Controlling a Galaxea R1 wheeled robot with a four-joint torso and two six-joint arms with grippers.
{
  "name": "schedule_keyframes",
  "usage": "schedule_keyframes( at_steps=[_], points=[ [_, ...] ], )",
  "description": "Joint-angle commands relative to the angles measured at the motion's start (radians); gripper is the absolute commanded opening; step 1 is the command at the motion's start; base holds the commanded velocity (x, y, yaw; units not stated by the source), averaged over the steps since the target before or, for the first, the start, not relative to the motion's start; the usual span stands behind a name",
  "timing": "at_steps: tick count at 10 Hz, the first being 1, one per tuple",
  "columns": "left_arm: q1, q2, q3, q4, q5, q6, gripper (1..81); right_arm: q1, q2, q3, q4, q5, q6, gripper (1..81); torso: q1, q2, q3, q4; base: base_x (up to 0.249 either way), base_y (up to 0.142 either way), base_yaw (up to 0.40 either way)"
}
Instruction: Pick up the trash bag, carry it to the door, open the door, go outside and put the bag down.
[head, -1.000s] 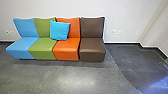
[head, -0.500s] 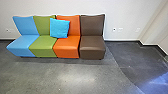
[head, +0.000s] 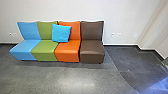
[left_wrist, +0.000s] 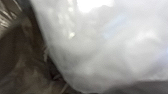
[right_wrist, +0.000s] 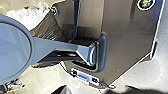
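trash bag (right_wrist: 48, 28)'s right by the robot's wide dark plate (right_wrist: 125, 37), can't tell if either claw is clenched or released. four colourful seats (head: 67, 53) around 11 o'clock, blue cushion (head: 60, 33) leaning there too lol

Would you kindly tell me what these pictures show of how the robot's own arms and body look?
In the right wrist view, the robot's jointed bar is smooth blue-grey, with one large, rounded end. The wide plate beside it is dark grey-brown and pale-edged. I cannot tell the look of the jaws.
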Motion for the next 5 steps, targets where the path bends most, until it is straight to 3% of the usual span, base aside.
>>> schedule_keyframes(
  at_steps=[1, 5],
  points=[
    [-0.004, -0.004, 0.006, -0.004, 0.098, 0.003, 1.0, 0.01, -0.019, -0.012, 0.007, -0.084, -0.013, 81.1, -0.062, 0.097, 0.096, 0.0, 0.0, 0.0, 0.0],
    [0.001, 0.007, -0.039, -0.004, 0.086, 0.005, 1.0, -0.014, 0.045, -0.123, 0.01, -0.065, -0.013, 81.1, -0.151, 0.231, 0.236, 0.0, 0.0, 0.0, 0.0]
  ],
)
